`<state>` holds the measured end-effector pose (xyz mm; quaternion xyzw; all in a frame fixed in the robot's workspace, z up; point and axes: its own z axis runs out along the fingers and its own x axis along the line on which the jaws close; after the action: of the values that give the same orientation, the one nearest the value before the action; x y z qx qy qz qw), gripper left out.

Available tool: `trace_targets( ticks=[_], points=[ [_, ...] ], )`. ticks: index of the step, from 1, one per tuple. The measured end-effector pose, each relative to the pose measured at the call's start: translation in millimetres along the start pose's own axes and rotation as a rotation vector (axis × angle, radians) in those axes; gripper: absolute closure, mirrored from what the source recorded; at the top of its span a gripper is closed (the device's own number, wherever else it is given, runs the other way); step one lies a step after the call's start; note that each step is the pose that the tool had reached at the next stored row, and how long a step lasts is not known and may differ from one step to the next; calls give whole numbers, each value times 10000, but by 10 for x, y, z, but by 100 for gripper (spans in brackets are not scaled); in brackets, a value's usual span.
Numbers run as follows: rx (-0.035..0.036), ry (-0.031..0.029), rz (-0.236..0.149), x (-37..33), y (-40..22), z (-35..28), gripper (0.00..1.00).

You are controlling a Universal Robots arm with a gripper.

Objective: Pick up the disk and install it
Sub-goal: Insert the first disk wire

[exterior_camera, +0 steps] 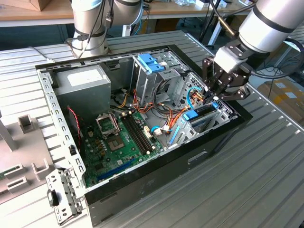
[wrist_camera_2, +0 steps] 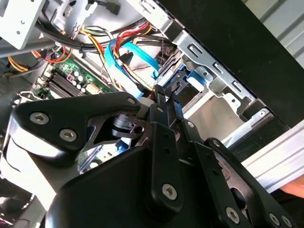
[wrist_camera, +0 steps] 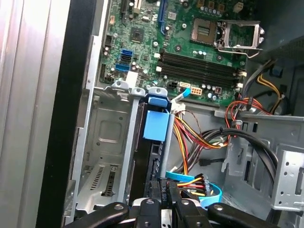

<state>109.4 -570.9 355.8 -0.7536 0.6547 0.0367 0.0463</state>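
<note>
Disk [exterior_camera: 203, 113] in open case [exterior_camera: 223, 137] on ribbed metal table [exterior_camera: 266, 180].

Arm [exterior_camera: 270, 21]: thick cylindrical links in light silver-grey with a dark band at the joint; a second silver-grey column with rounded joint housings stands on its base [exterior_camera: 88, 28] behind the case. Pale grey wrist block just above the gripper. Black cables [exterior_camera: 273, 71] loop from the wrist. Gripper [exterior_camera: 214, 92]: matte black, angular linkage plates. In the second wrist view the plates [wrist_camera_2: 85, 123] carry round silver screw heads; narrow black fingers [wrist_camera_2: 164, 111] extend from them.
</note>
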Motion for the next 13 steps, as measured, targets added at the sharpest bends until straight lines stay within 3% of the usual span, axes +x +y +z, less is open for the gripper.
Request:
trace_targets(
  ticks=[13],
  points=[
    [173,32,1488,2,1,18,82]
  ],
)
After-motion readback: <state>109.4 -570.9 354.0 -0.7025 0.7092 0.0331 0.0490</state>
